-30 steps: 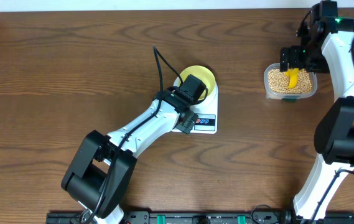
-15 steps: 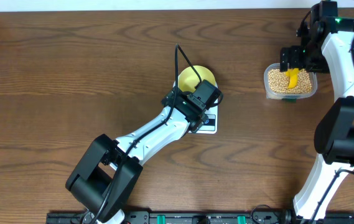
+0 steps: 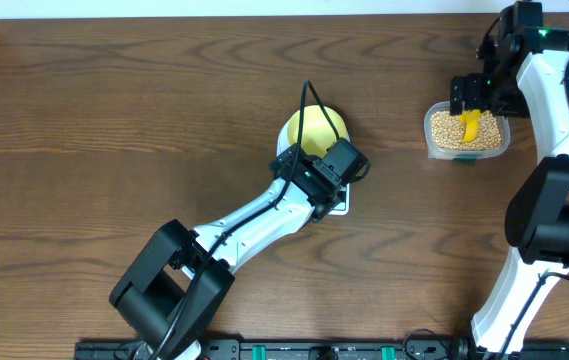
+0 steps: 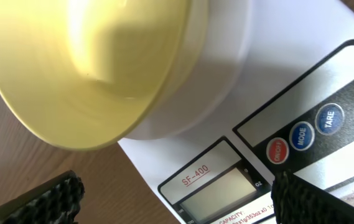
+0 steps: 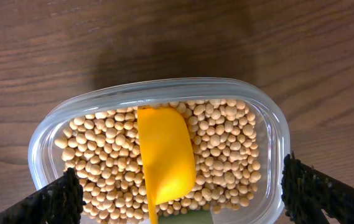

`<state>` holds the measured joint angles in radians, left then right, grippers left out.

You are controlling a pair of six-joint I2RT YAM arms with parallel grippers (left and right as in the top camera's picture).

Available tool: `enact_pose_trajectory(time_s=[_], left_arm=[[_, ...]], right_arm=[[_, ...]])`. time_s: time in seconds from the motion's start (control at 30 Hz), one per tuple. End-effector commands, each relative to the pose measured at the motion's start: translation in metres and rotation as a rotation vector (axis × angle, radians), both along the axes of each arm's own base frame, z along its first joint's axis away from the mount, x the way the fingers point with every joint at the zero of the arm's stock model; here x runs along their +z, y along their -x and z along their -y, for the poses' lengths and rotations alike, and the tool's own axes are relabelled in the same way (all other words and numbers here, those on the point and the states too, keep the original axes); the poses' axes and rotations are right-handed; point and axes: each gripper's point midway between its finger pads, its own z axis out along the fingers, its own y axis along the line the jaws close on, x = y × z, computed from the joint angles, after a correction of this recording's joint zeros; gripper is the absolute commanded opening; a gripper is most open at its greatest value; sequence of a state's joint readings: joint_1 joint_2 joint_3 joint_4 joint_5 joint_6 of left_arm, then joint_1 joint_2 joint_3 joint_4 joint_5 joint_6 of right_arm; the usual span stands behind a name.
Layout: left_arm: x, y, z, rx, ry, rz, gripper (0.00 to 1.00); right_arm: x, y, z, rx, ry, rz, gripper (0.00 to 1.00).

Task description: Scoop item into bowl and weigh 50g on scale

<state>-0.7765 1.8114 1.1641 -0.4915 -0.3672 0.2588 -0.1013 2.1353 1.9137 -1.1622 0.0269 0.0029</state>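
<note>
Overhead first: your left gripper [image 3: 338, 168] is hanging over the scale [image 3: 337, 208], jaws spread wide and holding nothing. The bowl [image 3: 314, 124] is sitting on the far end of that scale, about mid-table, with no beans showing inside it. Over at the far right, your right gripper [image 3: 469, 96] is hovering above the tub [image 3: 500, 145]. It too is gaping open and empty, and the beans [image 3: 444, 131] are lying in the tub around the scoop [image 3: 471, 126].

Left wrist now: you're looking at the bowl's pale yellow, glossy side resting on the scale's round white platform. The display [image 4: 214, 196] is sitting at the bottom, and I can't read a figure on it. The two fingers [image 4: 40, 199] are showing at the lower corners, touching nothing.

Right wrist: the fingers [image 5: 320, 193] are straddling the tub from above, clear of it. The beans are looking small, round, tan and smooth, filling the tub in a loose bed. The scoop is lying on its side among them, its handle running out of the near edge of the picture.

I'm judging those beans as light, hard and quick to roll, so you're not pinching them. Go for the scoop's handle instead. The bowl is looking light too, and likely to slide if you nudge it.
</note>
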Motion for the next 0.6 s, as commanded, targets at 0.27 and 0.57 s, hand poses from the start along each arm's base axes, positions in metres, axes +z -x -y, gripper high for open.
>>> enact_pose_trajectory(time_s=[0.27, 0.57], left_arm=[[-0.002, 0.007, 0.008, -0.078, 0.015, -0.057, 0.98], [-0.013, 0.006, 0.006, -0.118, -0.028, -0.079, 0.98]], right_arm=[[-0.004, 0.002, 0.001, -0.006, 0.003, -0.012, 0.99], [-0.004, 0.002, 0.001, -0.006, 0.003, -0.012, 0.99]])
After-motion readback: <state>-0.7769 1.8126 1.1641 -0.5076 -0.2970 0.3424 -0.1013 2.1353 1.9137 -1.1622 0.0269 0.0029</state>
